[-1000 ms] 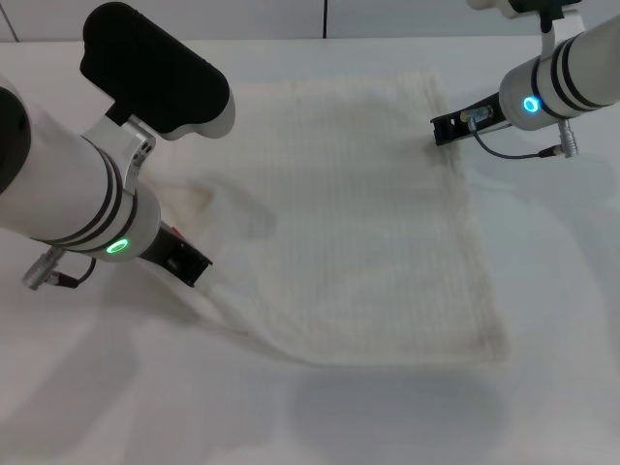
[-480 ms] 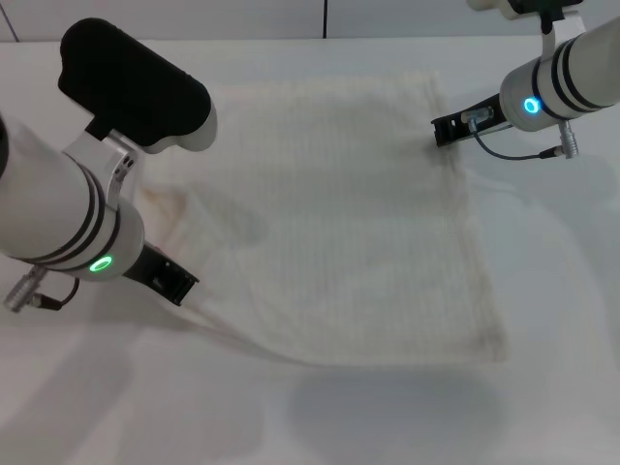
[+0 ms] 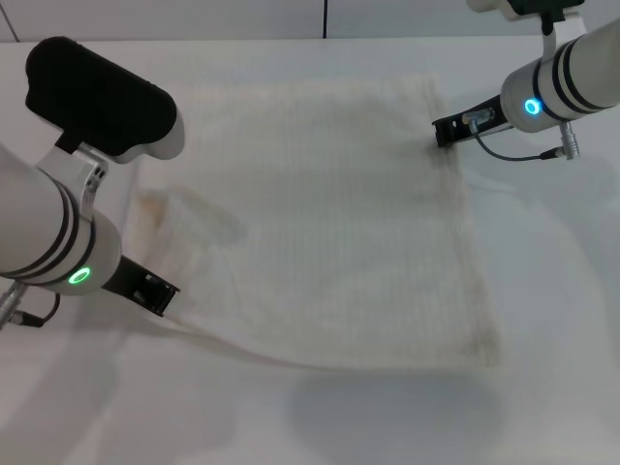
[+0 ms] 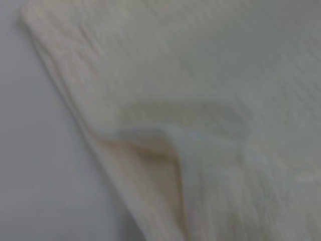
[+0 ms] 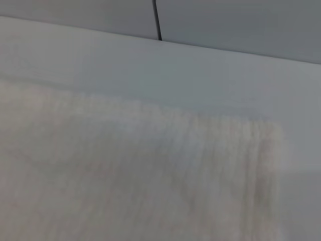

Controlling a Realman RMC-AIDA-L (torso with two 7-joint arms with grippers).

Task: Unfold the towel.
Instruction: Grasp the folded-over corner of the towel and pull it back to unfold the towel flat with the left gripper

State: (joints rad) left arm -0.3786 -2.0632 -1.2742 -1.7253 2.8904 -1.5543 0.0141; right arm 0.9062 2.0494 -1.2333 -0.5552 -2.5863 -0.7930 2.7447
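The towel (image 3: 339,213) lies spread over the middle of the white table (image 3: 542,387), mostly flat, with its faint ribbed weave showing across the broad right part. Its left side is not flat: a flap is turned up and creased there, and the near left edge runs as a thin raised strip toward the robot's left.

The left gripper (image 3: 155,293) is low at that near left edge, its dark tip right at the cloth where the strip begins. It seems to have a pinch of the hem, though the fingers themselves are hidden under the wrist, so I cannot tell how far they are closed. The left wrist view shows the towel (image 4: 210,75) close up, with a folded corner lifted and a warm-toned underside showing beneath the crease.

The right gripper (image 3: 444,131) is at the far right corner of the towel, its dark tip touching or just over the edge of the cloth. I cannot tell its opening either. The right wrist view shows the towel's (image 5: 125,170) far edge lying flat on the table (image 5: 165,65).
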